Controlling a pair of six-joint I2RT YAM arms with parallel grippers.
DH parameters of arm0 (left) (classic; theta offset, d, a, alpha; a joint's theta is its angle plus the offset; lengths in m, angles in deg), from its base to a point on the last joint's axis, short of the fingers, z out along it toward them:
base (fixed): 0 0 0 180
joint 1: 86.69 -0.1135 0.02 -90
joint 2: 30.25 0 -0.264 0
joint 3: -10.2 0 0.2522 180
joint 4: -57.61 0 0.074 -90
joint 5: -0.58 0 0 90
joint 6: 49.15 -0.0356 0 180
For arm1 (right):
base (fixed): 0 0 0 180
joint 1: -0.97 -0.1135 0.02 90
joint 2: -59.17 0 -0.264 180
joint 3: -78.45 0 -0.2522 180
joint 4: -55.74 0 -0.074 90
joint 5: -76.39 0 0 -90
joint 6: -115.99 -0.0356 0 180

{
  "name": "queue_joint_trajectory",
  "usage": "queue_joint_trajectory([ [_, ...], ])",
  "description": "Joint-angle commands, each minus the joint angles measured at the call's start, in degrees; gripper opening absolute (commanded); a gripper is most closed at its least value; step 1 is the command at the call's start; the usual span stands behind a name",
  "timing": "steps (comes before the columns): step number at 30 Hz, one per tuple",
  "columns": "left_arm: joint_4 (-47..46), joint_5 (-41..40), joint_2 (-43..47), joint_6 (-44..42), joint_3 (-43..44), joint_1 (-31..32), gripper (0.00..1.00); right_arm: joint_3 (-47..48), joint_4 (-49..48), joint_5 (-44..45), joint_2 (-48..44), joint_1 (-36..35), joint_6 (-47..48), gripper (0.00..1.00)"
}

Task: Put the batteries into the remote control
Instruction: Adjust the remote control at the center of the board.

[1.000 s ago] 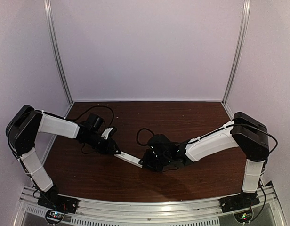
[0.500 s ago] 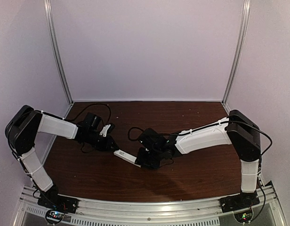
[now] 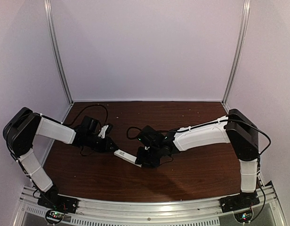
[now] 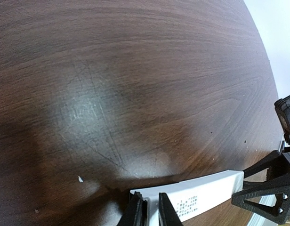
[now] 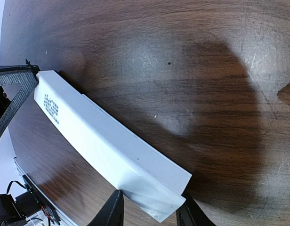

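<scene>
The remote control (image 3: 125,156) is a long white bar held just above the dark wood table (image 3: 197,176) between both arms. My left gripper (image 3: 114,149) is shut on its left end; in the left wrist view the fingertips (image 4: 152,214) pinch a narrow white part of that end, and the bar (image 4: 206,190) with small printed text runs off to the right. My right gripper (image 3: 141,161) is part open across the other end, with a finger on each side (image 5: 152,214) of the bar (image 5: 98,141). The batteries are out of view.
Black cables loop on the table behind the left wrist (image 3: 95,110) and the right wrist (image 3: 133,132). Aluminium posts (image 3: 58,52) (image 3: 237,52) and white walls close in the back and sides. A white crumb (image 4: 80,179) lies on the wood.
The right arm has opened its gripper a little at its end of the remote. The left gripper has closed on the remote's left end.
</scene>
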Motion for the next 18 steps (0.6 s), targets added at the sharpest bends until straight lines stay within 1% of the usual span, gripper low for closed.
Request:
queue_joint_trajectory([
  [1,7.3,7.78,-1.8,0.18,-2.09,4.2,0.13,-0.89,3.43,2.81,4.84,1.61,-0.3,0.38],
  [3,8.72,8.91,-1.69,-0.7,-0.9,4.2,0.14,-1.29,2.98,2.56,4.6,1.65,-0.44,0.37],
  [10,12.21,14.43,0.35,-2.92,1.59,4.11,0.25,-2.36,3.07,2.06,4.18,1.82,1.13,0.37],
  [15,12.91,16.09,0.7,-3.18,0.83,4.03,0.25,-1.64,4.24,3.01,4.13,1.91,2.11,0.37],
  [18,12.44,16.99,0.42,-2.98,0.85,3.95,0.24,-0.35,6.93,4.88,4.37,1.91,2.92,0.38],
])
